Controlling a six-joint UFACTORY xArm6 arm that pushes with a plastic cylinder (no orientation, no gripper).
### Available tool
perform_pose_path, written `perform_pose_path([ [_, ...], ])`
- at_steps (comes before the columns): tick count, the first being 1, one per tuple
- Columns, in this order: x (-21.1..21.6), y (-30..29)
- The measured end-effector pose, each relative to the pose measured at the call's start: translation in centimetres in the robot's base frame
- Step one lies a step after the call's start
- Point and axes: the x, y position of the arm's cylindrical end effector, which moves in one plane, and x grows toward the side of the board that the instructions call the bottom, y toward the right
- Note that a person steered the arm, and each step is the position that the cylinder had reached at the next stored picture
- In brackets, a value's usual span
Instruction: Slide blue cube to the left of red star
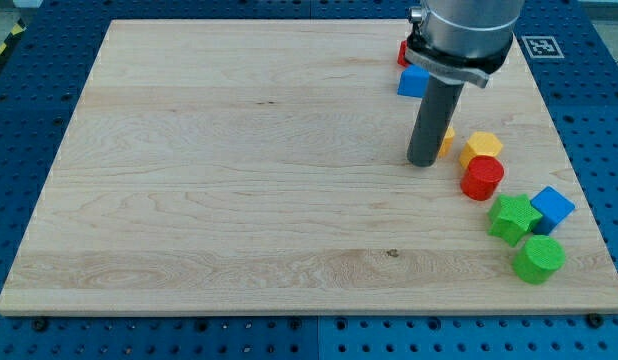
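Observation:
My tip (422,163) rests on the wooden board (239,180) at the right of the middle. A blue cube (552,208) lies near the board's right edge, well to the lower right of my tip and beside a green star (512,219). A red block (402,52), mostly hidden behind the arm, lies near the top edge; its shape cannot be made out. A second blue block (412,82) lies just below it, partly hidden by the arm, above my tip.
A yellow block (446,140) sits just right of the rod, partly hidden. A yellow hexagon (481,146) and a red cylinder (482,178) lie to my tip's right. A green cylinder (539,259) lies at the lower right.

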Motion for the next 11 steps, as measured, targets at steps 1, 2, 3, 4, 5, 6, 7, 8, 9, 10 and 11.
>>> perform_pose_path([
  [1,-2.3,0.3],
  [2,-3.6,0.5],
  [3,-4.5,1.4],
  [4,-6.7,1.5],
  [5,-10.3,0.9],
  [6,-11.9,0.9],
  [7,-11.9,0.8],
  [8,-13.9,0.6],
  [9,-16.5,0.6],
  [10,-16.7,-1.5],
  [11,-16.7,-6.0],
])
